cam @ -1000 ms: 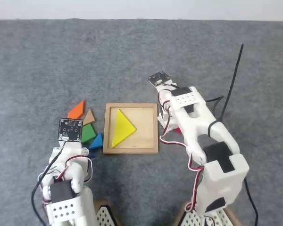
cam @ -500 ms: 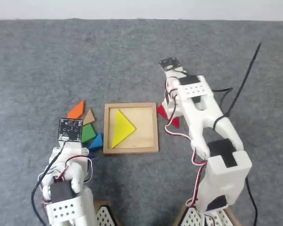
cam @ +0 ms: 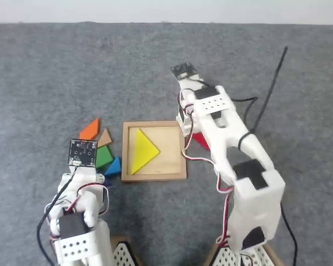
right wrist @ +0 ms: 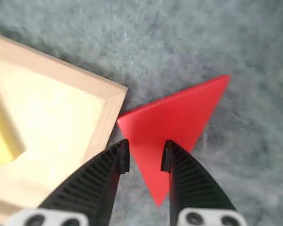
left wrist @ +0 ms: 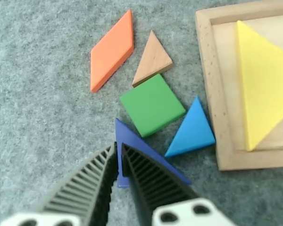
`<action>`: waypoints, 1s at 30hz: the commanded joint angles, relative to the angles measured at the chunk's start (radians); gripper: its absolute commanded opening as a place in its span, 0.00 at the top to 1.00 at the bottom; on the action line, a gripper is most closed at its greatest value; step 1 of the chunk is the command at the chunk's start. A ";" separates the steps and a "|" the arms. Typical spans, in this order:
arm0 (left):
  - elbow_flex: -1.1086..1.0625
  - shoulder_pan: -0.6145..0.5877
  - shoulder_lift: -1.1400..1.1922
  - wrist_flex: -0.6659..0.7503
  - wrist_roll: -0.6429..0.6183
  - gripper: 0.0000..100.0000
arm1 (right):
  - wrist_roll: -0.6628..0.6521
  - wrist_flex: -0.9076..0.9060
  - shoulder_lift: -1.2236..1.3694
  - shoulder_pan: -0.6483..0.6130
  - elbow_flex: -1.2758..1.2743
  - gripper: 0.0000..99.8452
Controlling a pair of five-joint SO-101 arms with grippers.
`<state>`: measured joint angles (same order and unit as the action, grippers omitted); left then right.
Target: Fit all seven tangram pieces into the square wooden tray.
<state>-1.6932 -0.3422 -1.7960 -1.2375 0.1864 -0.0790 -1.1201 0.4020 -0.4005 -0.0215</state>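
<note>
The square wooden tray (cam: 154,177) holds a big yellow triangle (cam: 141,149). A red triangle (right wrist: 174,117) lies on the carpet with one corner against the tray's outer edge (right wrist: 106,110). My right gripper (right wrist: 145,157) is just over it, fingers a little apart, one fingertip (right wrist: 167,157) over the red surface. Left of the tray lie an orange parallelogram (left wrist: 111,49), a tan triangle (left wrist: 152,59), a green square (left wrist: 152,104), a light blue triangle (left wrist: 192,129) and a dark blue triangle (left wrist: 134,146). My left gripper (left wrist: 119,153) is shut, empty, above the dark blue triangle.
Grey carpet covers the whole table. The right arm (cam: 222,127) hangs over the tray's right edge and hides part of the red triangle (cam: 201,141). A black cable (cam: 269,105) trails behind that arm. Open carpet lies beyond the tray.
The right arm's wrist swung out to the right and then back left over the red triangle, which stays at about the same spot. The left arm has not moved.
</note>
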 commanded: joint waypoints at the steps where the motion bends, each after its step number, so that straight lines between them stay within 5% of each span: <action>1: 0.008 0.006 -0.020 -0.006 -0.006 0.98 | 0.008 0.024 0.048 0.024 0.087 0.88; 20: 0.008 0.006 -0.020 -0.006 -0.006 0.98 | -0.034 -0.133 0.203 0.271 0.259 0.88; 30: 0.008 0.006 -0.020 -0.006 -0.006 0.98 | -0.009 -0.134 0.070 0.114 0.272 0.88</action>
<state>-1.6932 -0.3437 -1.7960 -1.2375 0.1864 -0.1005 -1.2490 0.5831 -0.2302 0.2163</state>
